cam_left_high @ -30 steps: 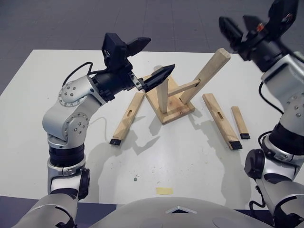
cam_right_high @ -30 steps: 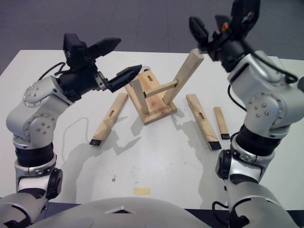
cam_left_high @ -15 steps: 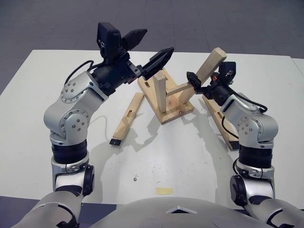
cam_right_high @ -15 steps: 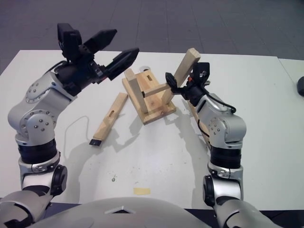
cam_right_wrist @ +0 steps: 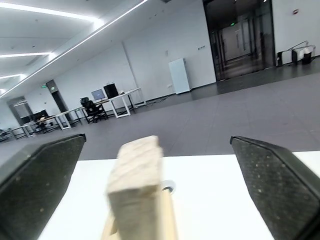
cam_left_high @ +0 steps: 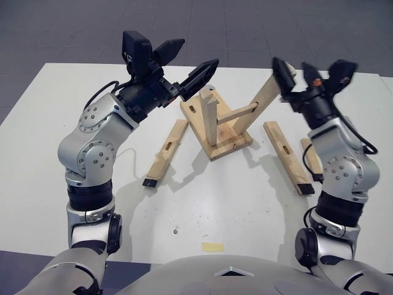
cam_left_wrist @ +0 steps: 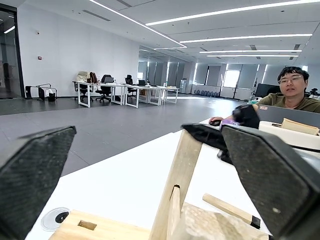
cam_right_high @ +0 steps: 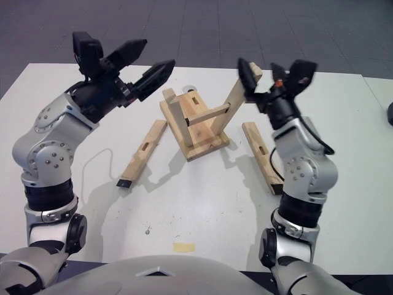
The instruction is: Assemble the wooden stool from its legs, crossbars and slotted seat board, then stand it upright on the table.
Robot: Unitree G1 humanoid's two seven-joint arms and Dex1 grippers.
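We see the slotted seat board (cam_left_high: 224,142) lying flat on the white table (cam_left_high: 245,209), turned cornerwise to us. Two legs stand in it. The upright leg (cam_left_high: 209,117) rises straight from the near end of the board, its long axis vertical. The tilted leg (cam_left_high: 261,104) leans up and away over the board's right edge, its top end out past the board. A crossbar (cam_left_high: 236,114) joins the two, climbing slightly toward the tilted leg.

The left tool (cam_left_high: 199,52) hangs above the board's far-left side, just over the upright leg's top, with its fingers spread wide and nothing between them. The right tool (cam_left_high: 313,64) is spread as well. In the right wrist view the tilted leg's top end sits between its two pads (cam_right_wrist: 272,172); we cannot tell whether either pad touches the wood.

A loose leg (cam_left_high: 164,150) lies flat left of the board, slot up, its black-capped end pointing toward us. A second loose leg (cam_left_high: 287,157) lies right of the board, also black end toward us. A short crossbar (cam_left_high: 308,153) lies just beyond it, farther from the board and partly hidden by the right arm.
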